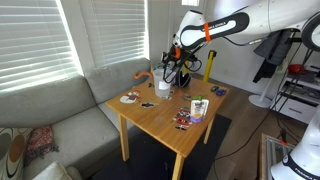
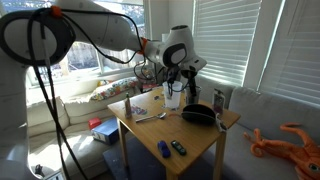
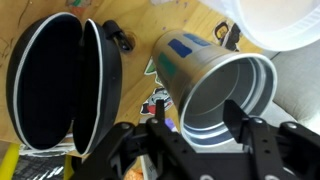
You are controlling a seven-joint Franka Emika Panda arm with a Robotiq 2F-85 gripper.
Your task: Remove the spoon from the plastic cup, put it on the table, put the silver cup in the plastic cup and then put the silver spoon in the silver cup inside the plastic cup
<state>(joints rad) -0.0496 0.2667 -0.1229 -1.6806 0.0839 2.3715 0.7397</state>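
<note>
While my pincer (image 3: 200,130) hangs partly open and empty just over the silver cup (image 3: 215,85), which sits on the table (image 3: 180,20) near the plastic cup (image 3: 280,20), I should descend straight, centre the fingers around the rim, and close gently.

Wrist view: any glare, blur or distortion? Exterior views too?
Wrist view: the plastic cup at top right is blown out; the silver cup is fairly sharp but stretched by the wide lens; the gripper is dark and soft. In both exterior views the blinds are overexposed and things on the table are tiny.
</note>
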